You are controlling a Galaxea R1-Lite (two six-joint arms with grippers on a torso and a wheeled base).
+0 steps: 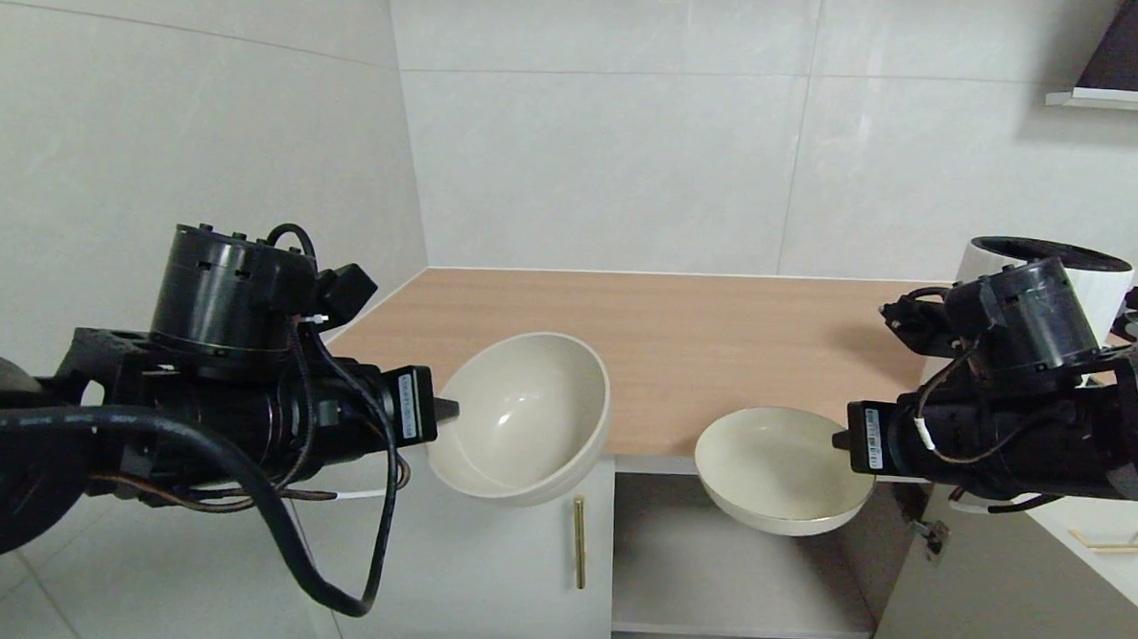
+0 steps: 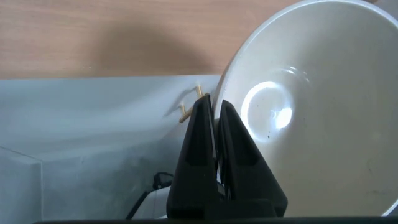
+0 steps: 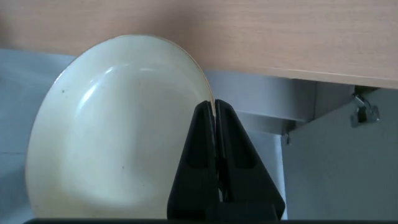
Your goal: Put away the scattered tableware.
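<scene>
A: Left gripper [image 1: 450,408]?
B: Clamped on the rim of the deep cream bowl [image 1: 526,414]. The bowl sits tilted just past its tips.

A: Right gripper [image 1: 838,437]?
B: Pinching the rim of the shallow dish [image 1: 779,468], which is just beyond its tips, on the side toward the left gripper.

A: Edges, room?
B: The countertop [image 1: 703,335] front edge runs behind both pieces, with a clear gap between them. An open cabinet shelf [image 1: 730,586] lies below the right gripper's dish. A closed door [image 1: 481,565] is under the bowl.

A: Count?
B: One bowl, one dish, two gold handles [image 1: 579,541].
</scene>
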